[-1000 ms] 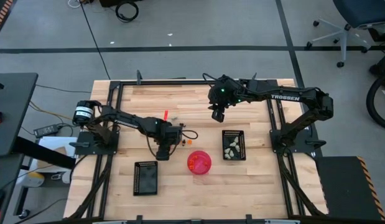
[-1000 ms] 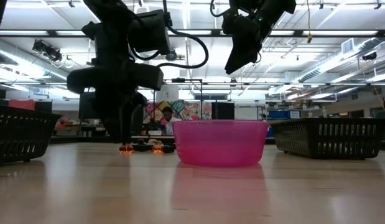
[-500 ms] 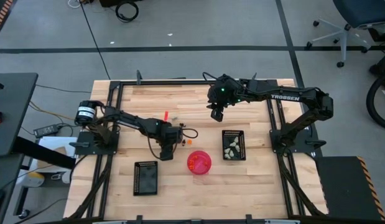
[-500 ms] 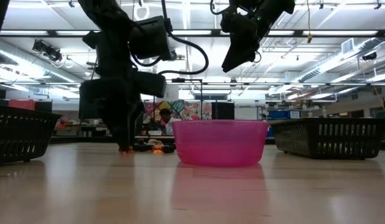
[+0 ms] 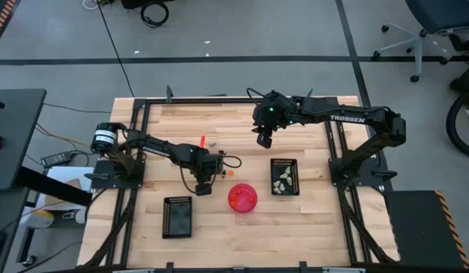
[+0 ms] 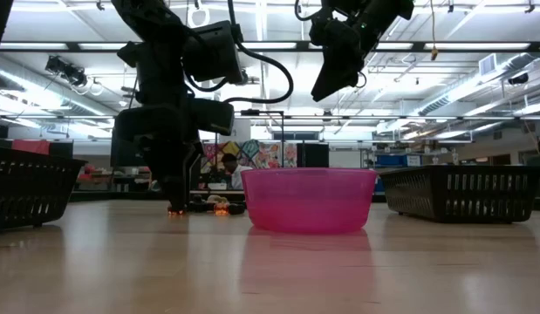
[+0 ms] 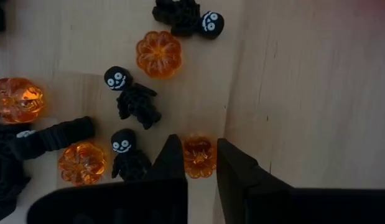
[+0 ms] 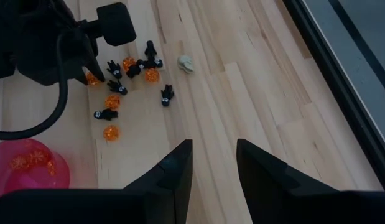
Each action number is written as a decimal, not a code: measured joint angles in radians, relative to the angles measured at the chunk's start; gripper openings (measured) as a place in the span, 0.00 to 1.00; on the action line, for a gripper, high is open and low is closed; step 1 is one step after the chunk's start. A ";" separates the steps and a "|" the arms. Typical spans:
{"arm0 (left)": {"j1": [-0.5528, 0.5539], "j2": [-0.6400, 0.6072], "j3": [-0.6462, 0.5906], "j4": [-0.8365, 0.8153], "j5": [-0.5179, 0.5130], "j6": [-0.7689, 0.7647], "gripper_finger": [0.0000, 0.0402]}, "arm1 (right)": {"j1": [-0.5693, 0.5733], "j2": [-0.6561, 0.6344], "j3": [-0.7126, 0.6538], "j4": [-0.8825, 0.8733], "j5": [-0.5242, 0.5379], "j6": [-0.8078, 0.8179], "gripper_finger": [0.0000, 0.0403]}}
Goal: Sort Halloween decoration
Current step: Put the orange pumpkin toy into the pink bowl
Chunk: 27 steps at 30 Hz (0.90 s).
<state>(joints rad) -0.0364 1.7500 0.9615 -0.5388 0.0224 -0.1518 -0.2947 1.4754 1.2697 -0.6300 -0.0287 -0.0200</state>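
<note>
Small Halloween decoration pieces lie loose on the wood: orange pumpkins [image 7: 158, 55], black skeletons [image 7: 135, 102] and one pale skull [image 8: 186, 63]. My left gripper [image 7: 198, 158] points down among them, shut on an orange pumpkin piece [image 7: 199, 154]; it also shows in the high view [image 5: 202, 184]. My right gripper [image 8: 214, 155] hangs open high over the table's far middle [image 5: 264, 140], holding nothing. The pink bowl [image 5: 242, 198] stands to the right of the pile and has orange pieces in it. My left gripper pinches the orange pumpkin piece [image 7: 199, 168] by two opposite sides between its two fingers. The fingers come from above, pointing steeply down. The piece lies on the table top.
A black grid tray [image 5: 178, 216] sits near the front left. Another black tray [image 5: 284, 176], right of the bowl, holds pale pieces. A small red thing [image 5: 201, 140] lies on the wood beyond the pile. A black frame [image 5: 139, 152] runs around the table.
My left gripper has sunk a little onto the pile, rolled slightly, and its fingers have drawn in on an orange pumpkin piece that stays on the table.
</note>
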 joint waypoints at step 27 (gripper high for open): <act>0.001 -0.041 0.025 0.180 0.007 -0.162 0.03 | -0.003 0.000 0.000 -0.019 -0.012 -0.028 0.32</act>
<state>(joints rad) -0.0350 1.7092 0.9868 -0.3592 0.0296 -0.3138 -0.2974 1.4757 1.2701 -0.6495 -0.0412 -0.0479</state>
